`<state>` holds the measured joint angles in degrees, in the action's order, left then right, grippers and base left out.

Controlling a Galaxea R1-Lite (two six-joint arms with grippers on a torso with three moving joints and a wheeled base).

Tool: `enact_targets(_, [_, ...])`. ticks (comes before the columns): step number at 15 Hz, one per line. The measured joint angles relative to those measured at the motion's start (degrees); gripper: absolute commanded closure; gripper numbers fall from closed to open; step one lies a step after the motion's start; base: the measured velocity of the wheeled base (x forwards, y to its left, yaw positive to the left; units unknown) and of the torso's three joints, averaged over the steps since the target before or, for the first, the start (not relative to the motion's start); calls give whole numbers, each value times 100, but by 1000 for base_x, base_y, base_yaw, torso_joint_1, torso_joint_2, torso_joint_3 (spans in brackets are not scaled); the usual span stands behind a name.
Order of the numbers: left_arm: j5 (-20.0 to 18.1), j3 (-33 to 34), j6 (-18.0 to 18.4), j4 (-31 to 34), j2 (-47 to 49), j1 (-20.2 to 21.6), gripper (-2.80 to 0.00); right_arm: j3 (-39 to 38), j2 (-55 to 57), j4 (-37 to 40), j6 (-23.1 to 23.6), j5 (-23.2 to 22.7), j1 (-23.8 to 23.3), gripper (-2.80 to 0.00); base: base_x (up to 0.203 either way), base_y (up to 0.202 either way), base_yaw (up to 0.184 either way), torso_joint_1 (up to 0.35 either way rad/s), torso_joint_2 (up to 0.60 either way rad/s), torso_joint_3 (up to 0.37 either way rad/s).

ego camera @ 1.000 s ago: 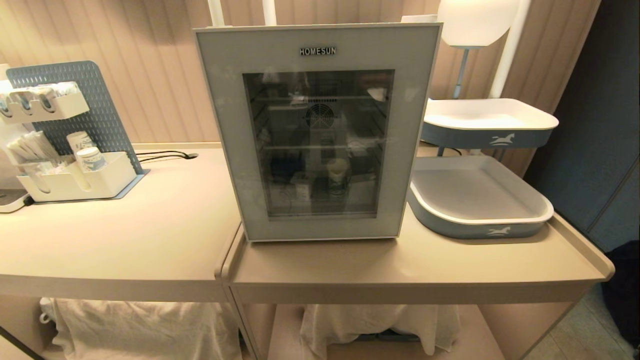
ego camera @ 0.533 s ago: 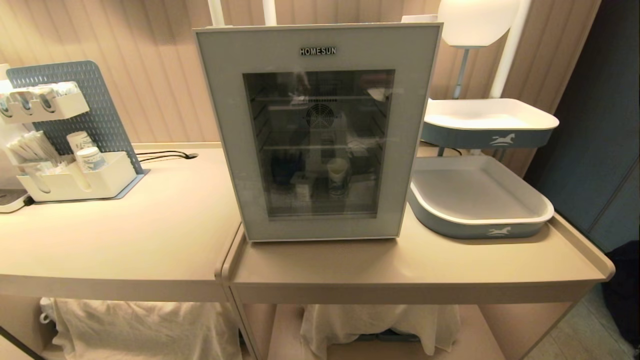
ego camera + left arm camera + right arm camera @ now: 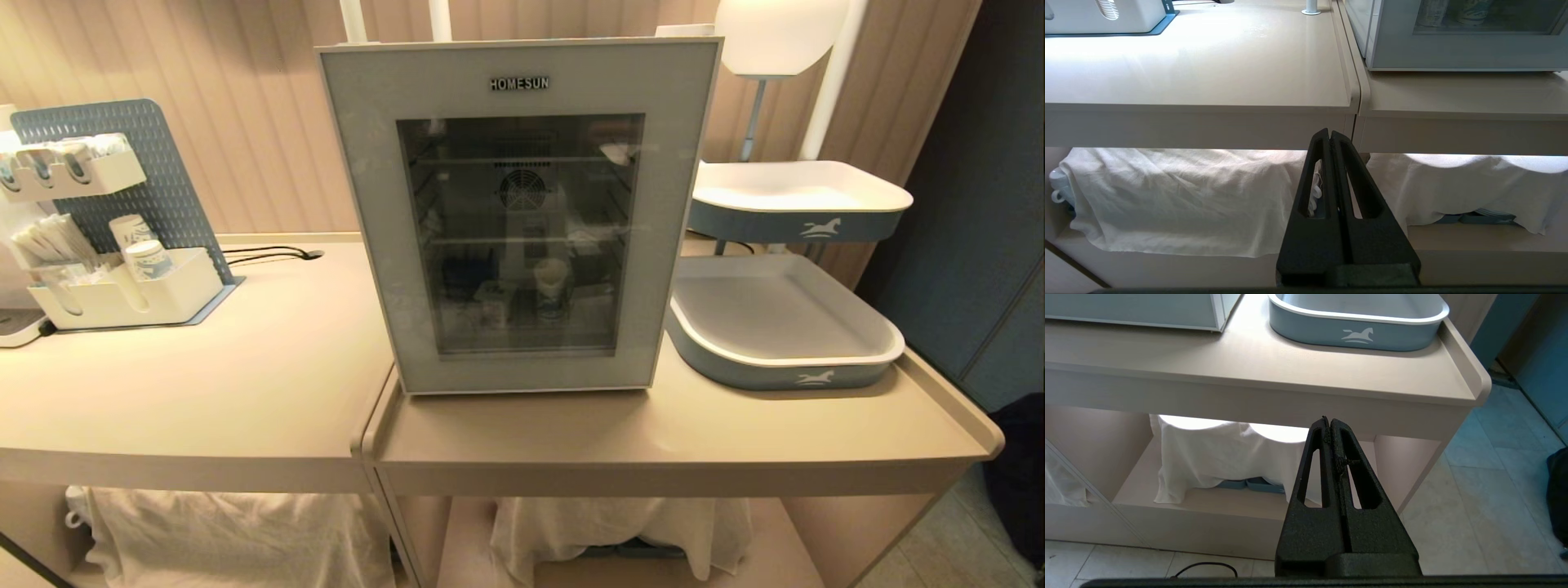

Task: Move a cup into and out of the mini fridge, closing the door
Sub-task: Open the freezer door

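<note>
Status: door (image 3: 519, 214) of the mini fridge (image 3: 522, 57) is flush shut; the cup (image 3: 551, 287) stands inside on the bottom shelf, visible through the glass, upright; so the "in" half looks done, door closed; the "out" half looks not yet done: reopen, pull cup, set it on the surface (image 3: 669, 433), shut door again; left gripper (image 3: 1330, 134) and right gripper (image 3: 1329, 422) both hang below the surface edge, fingers pressed together, holding nothing; neither near the fridge.
</note>
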<state>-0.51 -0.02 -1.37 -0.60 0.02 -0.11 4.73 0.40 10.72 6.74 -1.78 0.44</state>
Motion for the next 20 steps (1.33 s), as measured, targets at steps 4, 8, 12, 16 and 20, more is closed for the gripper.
enact_targets(4, [-1, 0, 7, 0, 0, 9, 0, -16, -30, 95, -230, 41, -2, 0, 0, 0, 0, 0, 0, 0])
enact_targets(8, [-1, 0, 7, 0, 0, 0, 0, -18, -30, 109, -242, 52, 0, 0, 0, 0, 0, 0, 0, 0])
enact_targets(12, [-1, -2, 7, -6, 0, 6, 0, -18, -30, 106, -248, 51, 2, 0, 1, 14, -2, 1, -2, 2])
enact_targets(16, [-4, 0, 7, -3, 0, 0, 0, -18, -30, 110, -248, 49, -6, 0, 1, 156, -2, 3, 1, 2])
enact_targets(20, [0, -2, 7, 1, 0, 0, 0, -18, -30, 107, -245, 47, 2, 0, 0, 189, 0, 2, 2, 4])
